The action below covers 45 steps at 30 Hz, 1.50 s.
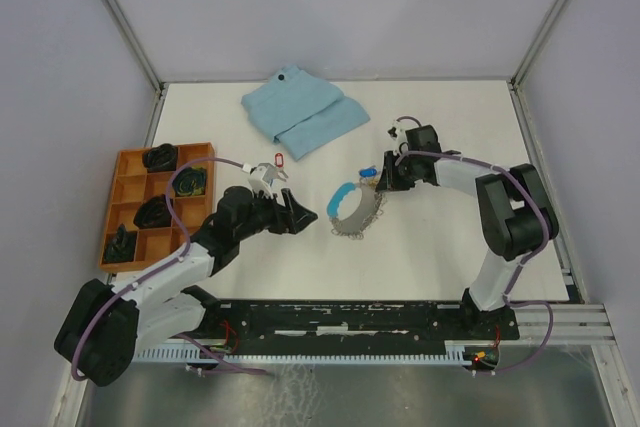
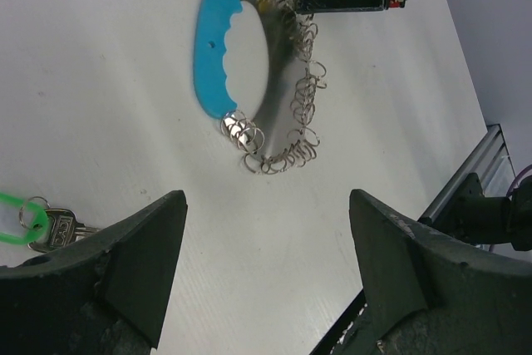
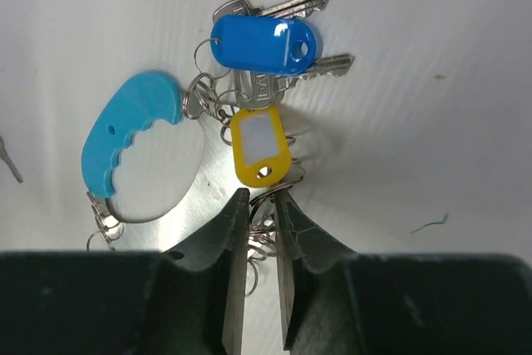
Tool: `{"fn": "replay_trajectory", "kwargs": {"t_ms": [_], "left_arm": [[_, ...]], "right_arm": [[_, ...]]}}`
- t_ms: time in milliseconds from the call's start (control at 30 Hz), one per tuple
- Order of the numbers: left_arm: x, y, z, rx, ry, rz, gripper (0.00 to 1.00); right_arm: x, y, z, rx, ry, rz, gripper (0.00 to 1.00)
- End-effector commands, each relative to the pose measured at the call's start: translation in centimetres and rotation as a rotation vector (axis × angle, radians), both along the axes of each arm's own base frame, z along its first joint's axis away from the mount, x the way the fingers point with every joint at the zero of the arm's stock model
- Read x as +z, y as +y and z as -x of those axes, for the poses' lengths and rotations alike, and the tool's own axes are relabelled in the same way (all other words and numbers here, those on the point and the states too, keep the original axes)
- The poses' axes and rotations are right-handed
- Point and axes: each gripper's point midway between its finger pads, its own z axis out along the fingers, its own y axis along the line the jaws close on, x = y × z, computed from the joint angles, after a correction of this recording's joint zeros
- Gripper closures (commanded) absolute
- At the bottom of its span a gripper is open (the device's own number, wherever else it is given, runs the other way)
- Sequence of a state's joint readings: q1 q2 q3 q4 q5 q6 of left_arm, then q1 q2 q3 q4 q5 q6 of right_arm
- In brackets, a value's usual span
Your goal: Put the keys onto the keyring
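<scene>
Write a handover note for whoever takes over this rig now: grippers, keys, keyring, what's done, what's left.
Left gripper: open, empty, over the table beside the keyring.
Right gripper: shut on the keyring's links, just below the yellow tag.
Blue key: lies against the keyring by the yellow tag; I cannot tell whether it is threaded on.
Green key: loose on the table beside the left gripper.
Red key: loose on the table beyond the left gripper.
Done: no key is clearly on.
Left: thread green and red, check blue.
</scene>
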State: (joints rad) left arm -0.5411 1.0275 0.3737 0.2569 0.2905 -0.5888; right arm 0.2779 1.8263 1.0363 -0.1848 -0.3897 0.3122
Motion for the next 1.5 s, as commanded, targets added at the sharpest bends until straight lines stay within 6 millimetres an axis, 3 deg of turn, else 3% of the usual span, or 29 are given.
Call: {"fn": "replay_trajectory", "kwargs": {"t_ms": [0,233,333,367,467,667,733,1100,1367,1467], "left_arm": [[1.8,-0.7,-0.6,0.006,-0.055,0.07,0.15],[1.4,-0.4,-1.6,0.016,-0.082,0.007,0.15],[1.3,-0.4,-2.3,0.02,-0.092,-0.019,0.15],[1.1,-0.4,-2.6,0.022,-0.093,-0.032,0.15],[0.5,-0.5,-3.5,0.025,-0.086,-0.074,0.15],[-0.2,-1.4,-6.0,0.005,-0.078,-0.146,0.16],[-1.5,-2.2,-6.5,-0.026,-0.046,-0.166,0.18],[-6.5,-4.6,-6.3,-0.175,0.077,-0.213,0.47],[-8.4,-4.6,-5.8,-0.188,0.113,-0.241,0.5],[-8.5,-4.6,-5.7,-0.189,0.111,-0.242,0.5]], "right_arm": [[3.3,2.0,0.7,0.043,-0.097,-0.071,0.77],[5.6,3.9,2.4,0.108,-0.169,-0.094,0.97],[5.9,3.6,2.5,0.094,-0.196,-0.049,0.99],[5.7,3.0,2.3,0.074,-0.2,-0.017,0.99],[4.8,1.5,1.9,0.03,-0.196,0.071,0.81],[3.6,1.7,0.7,0.046,-0.175,0.103,0.63],[3.3,2.1,0.2,0.053,-0.171,0.099,0.59],[3.3,3.7,-2.9,0.084,-0.178,0.085,0.59],[2.2,4.2,-3.0,0.125,-0.142,0.094,0.62],[1.7,4.0,-2.7,0.131,-0.129,0.104,0.7]]}}
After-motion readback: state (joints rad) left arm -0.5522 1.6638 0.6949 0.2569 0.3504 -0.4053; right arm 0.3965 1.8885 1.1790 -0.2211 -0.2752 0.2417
